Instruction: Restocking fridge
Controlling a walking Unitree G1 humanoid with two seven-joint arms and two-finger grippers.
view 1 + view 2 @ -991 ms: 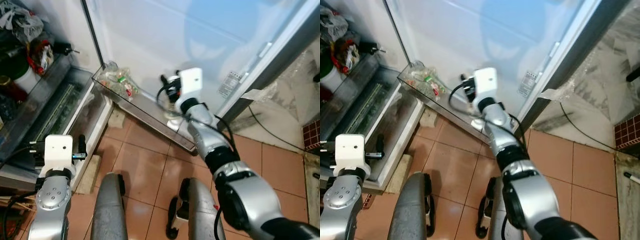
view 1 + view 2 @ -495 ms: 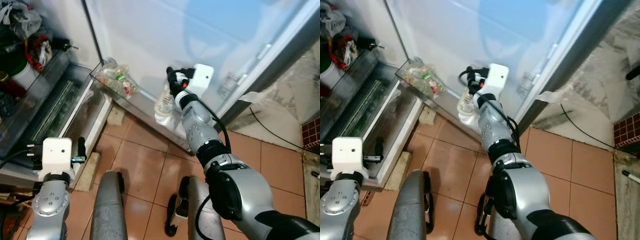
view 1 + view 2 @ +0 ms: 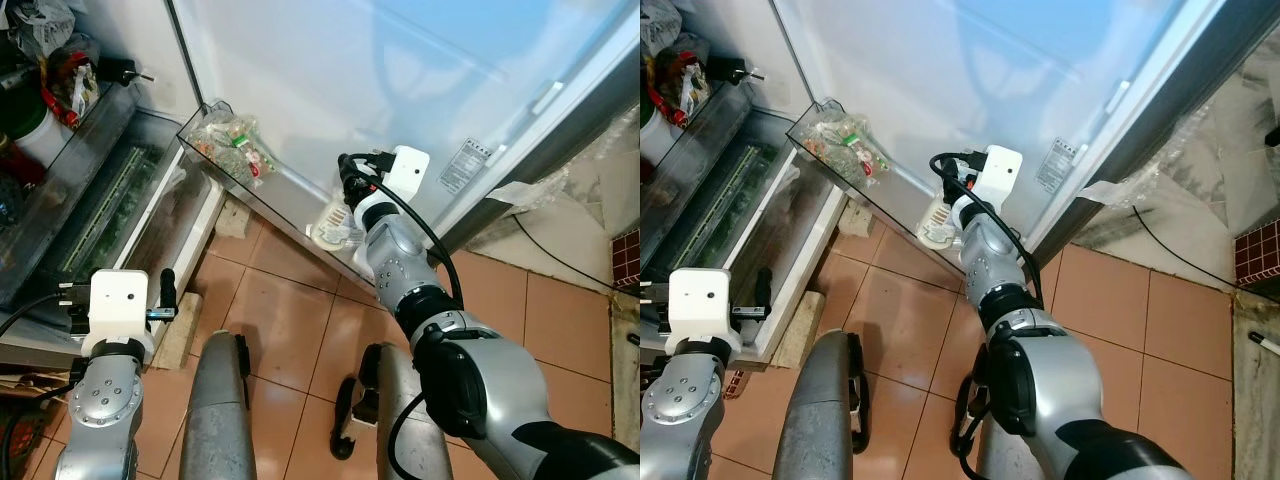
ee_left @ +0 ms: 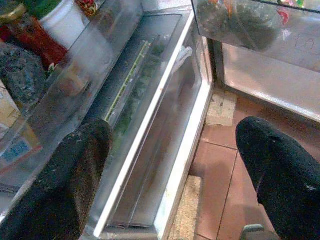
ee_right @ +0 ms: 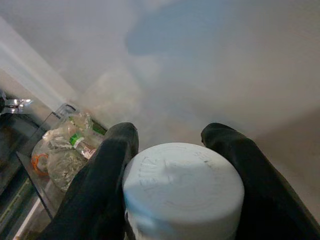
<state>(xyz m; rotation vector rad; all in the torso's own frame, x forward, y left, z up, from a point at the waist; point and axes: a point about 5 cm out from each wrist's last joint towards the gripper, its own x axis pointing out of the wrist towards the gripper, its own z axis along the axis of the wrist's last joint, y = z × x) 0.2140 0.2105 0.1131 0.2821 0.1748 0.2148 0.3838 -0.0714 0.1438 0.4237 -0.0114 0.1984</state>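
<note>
My right gripper (image 3: 349, 188) is shut on a white bottle (image 3: 334, 222) with a pale round cap (image 5: 182, 187). It holds the bottle by the neck. The bottle hangs tilted at the clear shelf (image 3: 281, 205) along the bottom of the open fridge door (image 3: 330, 70), its base down in the shelf. In the right wrist view both black fingers (image 5: 107, 170) press against the cap's sides. My left gripper (image 4: 175, 150) is open and holds nothing. It is low at my left side, in front of the fridge's bottom drawer (image 4: 150, 115).
Clear bags of packets (image 3: 234, 146) fill the far left end of the door shelf. Jars and a white tub (image 3: 40, 140) crowd the fridge shelves at upper left. Stone blocks (image 3: 181, 338) lie on the orange tiled floor by the fridge base. My legs (image 3: 218, 410) are below.
The right wrist has turned and carried the bottle a little right and lower along the door shelf. The left arm has stayed put. The view has shifted slightly.
</note>
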